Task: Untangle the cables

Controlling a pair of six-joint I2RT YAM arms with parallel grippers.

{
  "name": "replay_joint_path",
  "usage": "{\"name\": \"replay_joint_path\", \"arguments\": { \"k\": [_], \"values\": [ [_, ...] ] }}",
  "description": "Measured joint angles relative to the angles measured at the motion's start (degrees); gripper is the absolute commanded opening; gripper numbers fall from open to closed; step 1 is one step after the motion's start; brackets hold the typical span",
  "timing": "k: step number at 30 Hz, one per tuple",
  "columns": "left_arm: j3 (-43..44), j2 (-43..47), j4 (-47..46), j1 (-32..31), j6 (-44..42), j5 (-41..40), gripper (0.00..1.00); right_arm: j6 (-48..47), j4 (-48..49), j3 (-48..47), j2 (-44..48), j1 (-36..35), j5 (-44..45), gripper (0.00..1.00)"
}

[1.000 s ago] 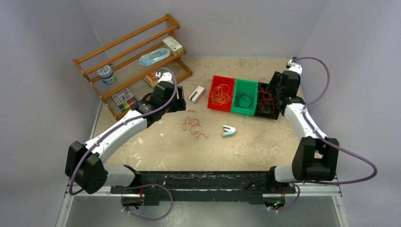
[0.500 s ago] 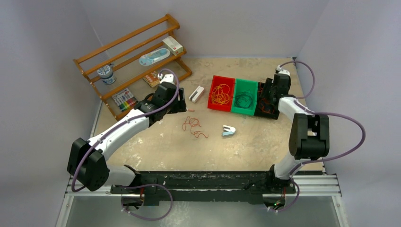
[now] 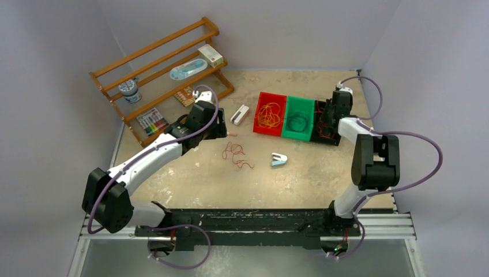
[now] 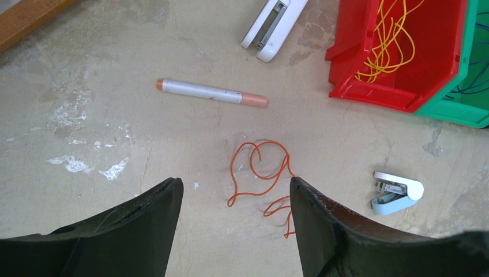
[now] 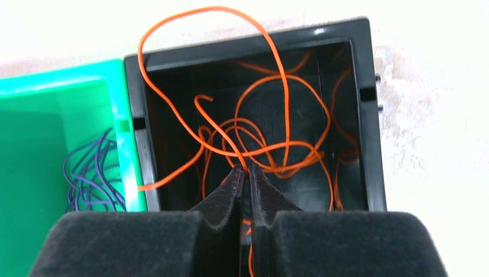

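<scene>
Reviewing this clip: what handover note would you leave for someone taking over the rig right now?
Left tool: open, hovering above the loose red-orange cable on the table, holding nothing.
Right tool: shut on a strand of the orange cables in the black bin.
Elsewhere: yellow-orange cables in the red bin, dark cables in the green bin.
Done: most cables sit in bins by colour.
To do: the black bin's bunch looks tangled; the loose cable lies outside any bin.
</scene>
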State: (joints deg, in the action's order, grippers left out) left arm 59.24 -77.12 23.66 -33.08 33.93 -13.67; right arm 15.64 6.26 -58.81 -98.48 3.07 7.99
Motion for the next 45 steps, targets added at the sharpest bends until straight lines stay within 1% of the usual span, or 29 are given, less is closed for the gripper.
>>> {"name": "replay_joint_path", "arguments": {
  "k": [4,12,15,17,20,22,25,28,29,30,32,34,39,42,45],
  "values": [
    [0.0,-0.4,0.0,0.0,0.1,0.2,0.67,0.6,-1.3,2.8,3.3,0.0,-0.2,0.00],
    [-0.7,-1.1,-0.3,0.0,0.7,0.9,0.66,1.4,-4.3,6.8,10.0,0.0,-1.9,0.01],
    [-1.2,-1.2,-0.2,0.0,1.1,1.2,0.66,1.6,-5.3,8.0,11.6,0.0,-2.3,0.21],
    [-1.2,-1.2,-0.3,0.0,1.2,1.3,0.66,1.9,-6.0,8.3,12.2,0.0,-2.6,0.31],
    [-1.4,-1.2,-0.4,0.0,1.5,1.5,0.66,2.2,-6.5,8.4,12.8,0.0,-2.7,0.41],
    [-1.6,-1.2,-0.4,0.0,1.5,1.5,0.66,2.3,-6.4,8.4,13.8,0.0,-2.6,0.43],
    [-1.9,-1.2,-0.4,0.0,1.5,1.5,0.66,2.1,-6.0,7.9,15.9,0.0,-2.5,0.42],
    [-1.9,-1.2,-0.5,0.0,1.5,1.5,0.66,1.6,-5.6,4.9,15.9,0.0,-1.6,0.32],
    [-1.9,-1.2,-0.5,0.0,1.5,1.5,0.66,1.3,-5.4,3.9,15.6,0.0,-1.4,0.32],
    [-1.9,-1.2,-0.5,0.0,1.5,1.5,0.66,1.1,-4.9,2.5,15.0,0.0,-1.0,0.35],
    [-1.9,-1.2,-0.5,0.0,1.5,1.5,0.66,0.6,-3.4,0.1,13.1,0.0,-0.3,0.40],
    [-2.0,-1.2,-0.5,0.0,1.6,1.5,0.65,0.0,-2.6,-2.1,10.5,0.0,0.0,0.39],
    [-2.0,-1.2,-0.5,0.0,1.6,1.5,0.65,-1.3,-1.5,-4.8,3.9,0.0,0.0,0.29],
    [-2.0,-1.2,-0.5,0.0,1.6,1.5,0.65,-1.6,-1.4,-5.0,0.7,0.0,0.1,0.26],
    [-2.0,-1.2,-0.5,0.0,1.6,1.5,0.65,-1.6,-1.5,-5.0,-1.5,0.0,0.1,0.25]
  ]
}}
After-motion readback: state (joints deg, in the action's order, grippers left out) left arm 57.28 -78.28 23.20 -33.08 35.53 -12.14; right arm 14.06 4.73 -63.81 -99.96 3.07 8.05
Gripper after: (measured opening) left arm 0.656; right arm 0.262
